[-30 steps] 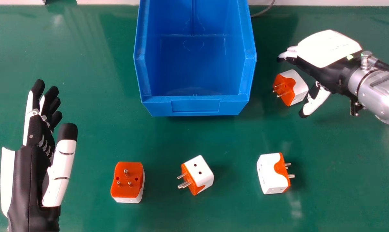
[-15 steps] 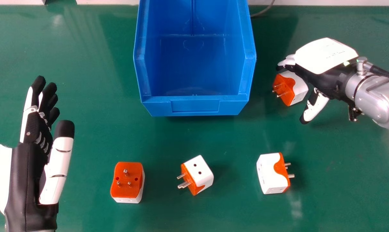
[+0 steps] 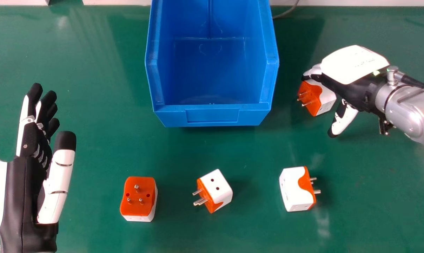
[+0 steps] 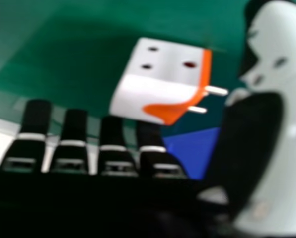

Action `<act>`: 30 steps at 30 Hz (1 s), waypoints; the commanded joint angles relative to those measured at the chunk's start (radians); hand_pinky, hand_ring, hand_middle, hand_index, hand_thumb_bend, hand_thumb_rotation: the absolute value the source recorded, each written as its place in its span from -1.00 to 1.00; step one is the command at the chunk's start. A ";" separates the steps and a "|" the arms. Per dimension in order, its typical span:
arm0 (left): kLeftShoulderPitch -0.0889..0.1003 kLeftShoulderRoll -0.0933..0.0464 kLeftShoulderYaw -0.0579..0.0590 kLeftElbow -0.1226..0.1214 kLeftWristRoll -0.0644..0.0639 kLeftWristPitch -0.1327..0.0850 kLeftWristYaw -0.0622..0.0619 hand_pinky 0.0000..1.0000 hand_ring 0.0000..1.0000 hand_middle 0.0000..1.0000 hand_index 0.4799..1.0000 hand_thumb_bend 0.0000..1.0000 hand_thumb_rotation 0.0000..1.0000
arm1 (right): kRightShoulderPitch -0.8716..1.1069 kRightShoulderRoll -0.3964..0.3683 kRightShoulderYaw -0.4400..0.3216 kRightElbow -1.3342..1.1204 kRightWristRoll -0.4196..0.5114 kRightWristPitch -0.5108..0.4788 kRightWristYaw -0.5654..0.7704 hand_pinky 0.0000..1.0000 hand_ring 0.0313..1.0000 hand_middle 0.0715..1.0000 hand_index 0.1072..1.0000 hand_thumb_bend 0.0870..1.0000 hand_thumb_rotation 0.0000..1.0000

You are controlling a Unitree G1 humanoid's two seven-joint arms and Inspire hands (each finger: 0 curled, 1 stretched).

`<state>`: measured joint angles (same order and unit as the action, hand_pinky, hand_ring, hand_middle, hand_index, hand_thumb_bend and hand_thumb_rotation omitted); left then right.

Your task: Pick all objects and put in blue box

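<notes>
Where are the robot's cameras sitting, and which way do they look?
Head view: sits on the robot's head, looking forward and down at the blue box; left hand and right hand show.
Right hand view: sits at the right hand, looking at a plug up close; its fingertips and thumb show.
Both share that plug, the right hand and some blue box.

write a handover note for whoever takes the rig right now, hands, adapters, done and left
Right hand: open, over a white-and-orange cube-shaped plug adapter right of the blue plastic box; not gripping it.
Left hand: open and holding nothing, at the head view's left.
Other adapters: left one, middle one and right one, in a row on the green table, on the robot's side of the box.
Done: no adapter seen in the box.
Left: all four.
</notes>
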<state>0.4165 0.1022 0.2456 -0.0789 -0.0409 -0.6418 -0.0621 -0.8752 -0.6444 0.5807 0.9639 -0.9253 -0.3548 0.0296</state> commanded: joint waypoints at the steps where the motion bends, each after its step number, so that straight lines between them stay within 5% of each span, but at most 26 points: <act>1: 0.012 0.006 0.009 -0.030 -0.010 -0.006 0.000 0.84 0.90 0.90 0.89 0.10 0.72 | -0.045 0.001 -0.006 0.001 0.006 0.011 -0.001 0.54 0.72 0.76 0.67 0.32 -0.57; 7: 0.027 0.003 0.013 -0.048 -0.001 0.003 0.004 0.82 0.89 0.90 0.87 0.11 0.70 | -0.057 0.013 0.005 0.028 0.000 0.009 -0.015 0.56 0.74 0.78 0.68 0.31 -0.58; 14: 0.041 -0.004 0.020 -0.061 -0.006 0.012 0.007 0.79 0.87 0.88 0.86 0.11 0.69 | -0.086 0.028 0.017 0.054 -0.001 0.031 -0.003 0.55 0.73 0.78 0.68 0.32 -0.57; 16: 0.044 -0.007 0.019 -0.067 -0.020 0.018 0.005 0.78 0.86 0.88 0.85 0.11 0.68 | -0.085 0.033 0.013 0.065 0.007 0.029 -0.026 0.55 0.73 0.78 0.68 0.32 -0.56; 25: 0.051 -0.003 0.031 -0.065 -0.012 0.009 0.005 0.73 0.81 0.85 0.81 0.13 0.62 | -0.102 0.056 0.038 0.104 -0.006 0.038 -0.050 0.51 0.71 0.75 0.65 0.32 -0.59; 30: 0.057 -0.003 0.035 -0.063 -0.020 0.005 0.003 0.72 0.80 0.84 0.81 0.17 0.61 | -0.111 0.068 0.045 0.118 -0.006 0.058 -0.058 0.51 0.70 0.75 0.65 0.32 -0.59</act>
<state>0.4639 0.0957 0.2654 -0.1232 -0.0424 -0.6206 -0.0607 -0.9384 -0.5742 0.6329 1.0790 -0.9373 -0.3136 -0.0102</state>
